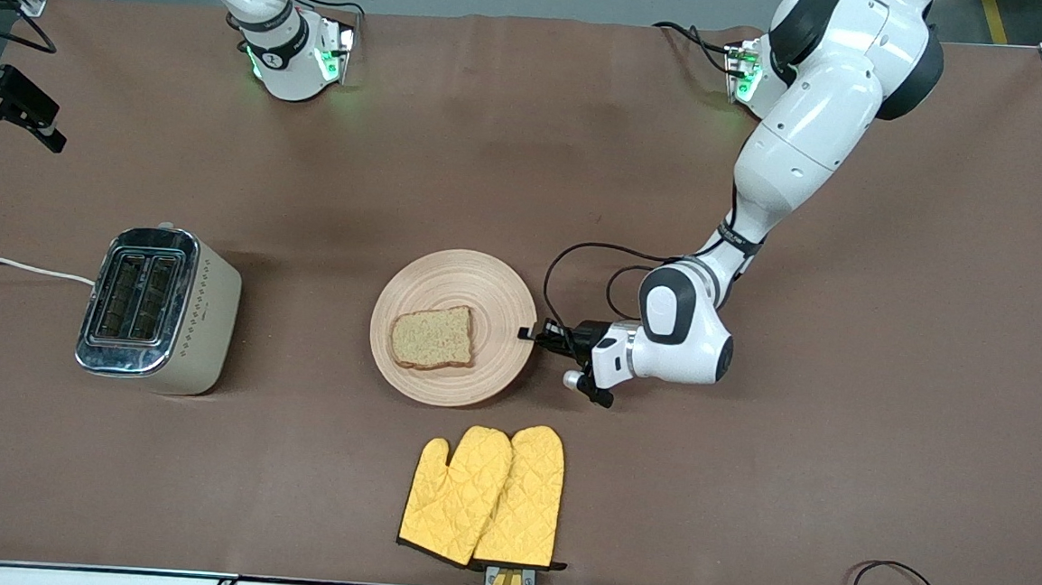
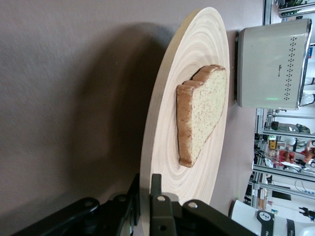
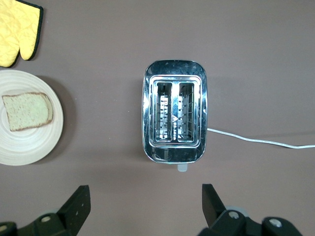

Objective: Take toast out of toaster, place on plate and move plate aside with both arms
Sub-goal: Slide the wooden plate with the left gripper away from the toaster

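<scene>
The toast [image 1: 432,337] lies flat on the round wooden plate [image 1: 476,281] in the middle of the table. My left gripper [image 1: 532,334] is low at the plate's rim on the left arm's side. In the left wrist view its jaws [image 2: 146,196] are closed on the rim of the plate [image 2: 197,59], one finger above and one below, with the toast [image 2: 202,113] past them. My right gripper [image 3: 145,206] is open and empty, high over the toaster [image 3: 174,118]; it is at the left edge of the front view. The right wrist view also shows the plate [image 3: 29,147] and the toast [image 3: 27,111].
A cream and chrome toaster [image 1: 154,306] with two empty slots stands toward the right arm's end, its white cord running off the table. Two yellow quilted oven mitts [image 1: 486,498] lie nearer the front camera than the plate. Cables lie along the front edge.
</scene>
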Controlling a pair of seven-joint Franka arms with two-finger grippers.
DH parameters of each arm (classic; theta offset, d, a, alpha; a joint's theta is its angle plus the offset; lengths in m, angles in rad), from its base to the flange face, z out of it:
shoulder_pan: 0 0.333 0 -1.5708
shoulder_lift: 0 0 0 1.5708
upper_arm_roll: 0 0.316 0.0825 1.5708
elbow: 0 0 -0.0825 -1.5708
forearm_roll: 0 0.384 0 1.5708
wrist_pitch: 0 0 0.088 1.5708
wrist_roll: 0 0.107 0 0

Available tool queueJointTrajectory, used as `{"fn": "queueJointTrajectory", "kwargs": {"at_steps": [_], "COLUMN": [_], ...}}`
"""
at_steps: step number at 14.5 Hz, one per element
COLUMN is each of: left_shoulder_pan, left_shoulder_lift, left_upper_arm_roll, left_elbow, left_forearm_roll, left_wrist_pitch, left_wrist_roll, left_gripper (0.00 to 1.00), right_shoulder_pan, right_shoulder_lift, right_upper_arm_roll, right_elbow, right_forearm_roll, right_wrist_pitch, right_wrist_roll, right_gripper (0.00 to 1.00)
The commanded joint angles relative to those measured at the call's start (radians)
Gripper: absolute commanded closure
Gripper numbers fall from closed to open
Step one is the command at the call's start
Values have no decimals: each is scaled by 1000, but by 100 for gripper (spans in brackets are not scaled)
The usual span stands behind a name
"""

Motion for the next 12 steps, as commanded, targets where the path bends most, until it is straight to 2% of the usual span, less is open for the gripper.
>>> {"fn": "queueJointTrajectory", "kwargs": {"at_steps": [1, 4, 8, 12], "left_shoulder_pan": [23, 101, 230, 347], "left_shoulder_lift": [-99, -162, -182, -181], "left_upper_arm_roll": [6, 6, 2, -1], "left_elbow": [-4, -6, -4, -2], "left_forearm_roll": [16, 24, 65, 101], "left_wrist_pitch": [-5, -85, -154, -235], "left_wrist_roll": [-53, -85, -84, -64], "left_gripper": [100, 100, 100, 100], "right_shoulder_pan": [-15, -12, -17, -21], "right_shoulder_lift": [34, 36, 34, 123], "right_upper_arm_roll": [19, 21, 17, 17], "right_elbow": [46, 46, 54, 150], "right_forearm_roll": [-18, -18, -18, -13], "right_wrist_pitch": [-15, -16, -27, -24], "right_wrist_roll": [22, 57, 48, 57], "right_gripper": [0, 0, 0, 0]}}
